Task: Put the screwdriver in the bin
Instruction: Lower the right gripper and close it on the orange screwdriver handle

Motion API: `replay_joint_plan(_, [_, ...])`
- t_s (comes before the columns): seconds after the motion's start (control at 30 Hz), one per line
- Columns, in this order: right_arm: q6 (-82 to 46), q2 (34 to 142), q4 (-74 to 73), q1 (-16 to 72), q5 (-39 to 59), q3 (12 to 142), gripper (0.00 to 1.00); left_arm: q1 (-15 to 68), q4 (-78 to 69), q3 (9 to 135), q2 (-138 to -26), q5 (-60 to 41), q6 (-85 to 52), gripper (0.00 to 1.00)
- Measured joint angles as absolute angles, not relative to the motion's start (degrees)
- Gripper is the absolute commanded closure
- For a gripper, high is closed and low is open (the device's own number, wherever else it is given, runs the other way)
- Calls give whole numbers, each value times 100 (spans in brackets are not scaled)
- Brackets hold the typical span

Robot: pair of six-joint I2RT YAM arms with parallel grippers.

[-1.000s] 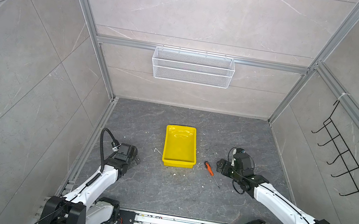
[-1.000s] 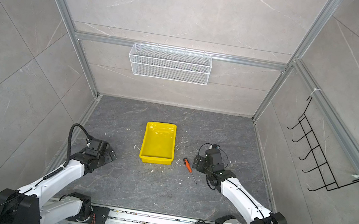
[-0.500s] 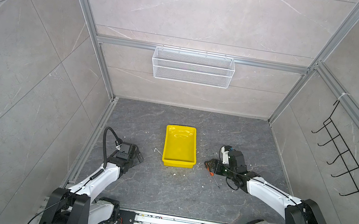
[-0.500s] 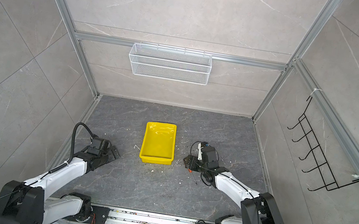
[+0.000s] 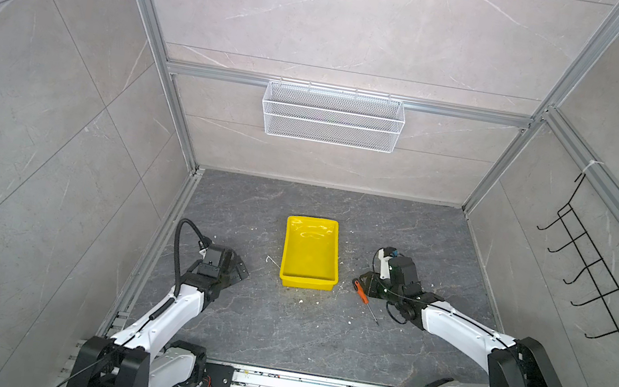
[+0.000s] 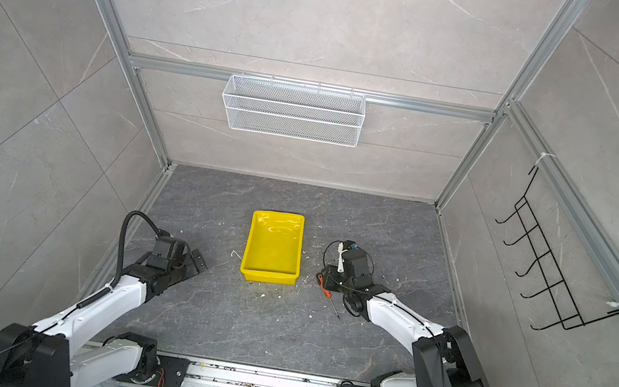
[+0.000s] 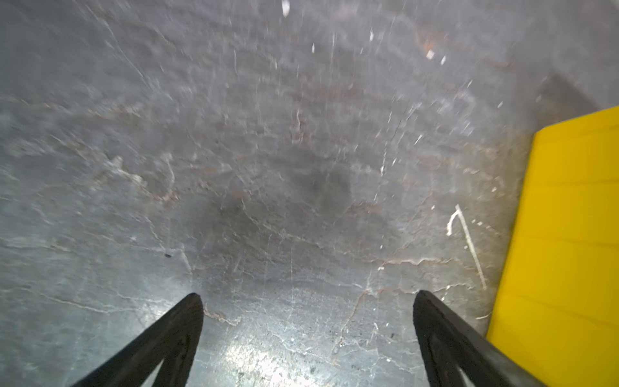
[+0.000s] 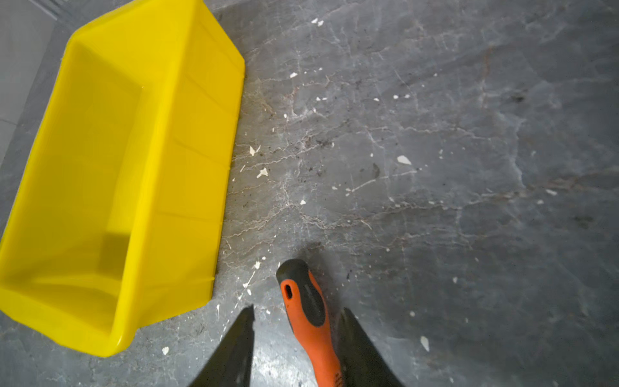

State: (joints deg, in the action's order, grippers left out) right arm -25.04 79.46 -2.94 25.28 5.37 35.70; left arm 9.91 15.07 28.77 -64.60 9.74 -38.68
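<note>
Right wrist view: the right tool point(image 8: 298, 308) stands part-open astride the screwdriver point(image 8: 311, 335), gripping nothing. It lies on the surface point(image 8: 435, 201) just beside the bin point(image 8: 201, 150). Grasp step, I'd say; next needs a firm pinch, then a lift over the rim.

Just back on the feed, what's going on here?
The right gripper has its jaws open on either side of the orange handle of the screwdriver, not clamped yet. The screwdriver lies on the gray table beside the yellow bin, which is empty. The left gripper hangs open over the table on the bin's other side, holding nothing.
</note>
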Motion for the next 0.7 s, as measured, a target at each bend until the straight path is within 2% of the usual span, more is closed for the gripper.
replay_joint_plan(0.17, [-2499,8027,-228,2576,521,3568,54,991,1570,3153,-6993,705,-3704,0])
replay_joint_plan(0.4, [-2414,8195,-5,2742,449,3605,53,993,1433,3116,-6552,718,-3905,0])
replay_joint_plan(0.53, [-2412,8534,237,2744,414,3754,53,991,615,3173,-6294,757,-4324,0])
replay_joint_plan(0.7, [-2414,8954,589,2847,172,4080,54,1096,-165,3791,-6871,626,-4512,0])
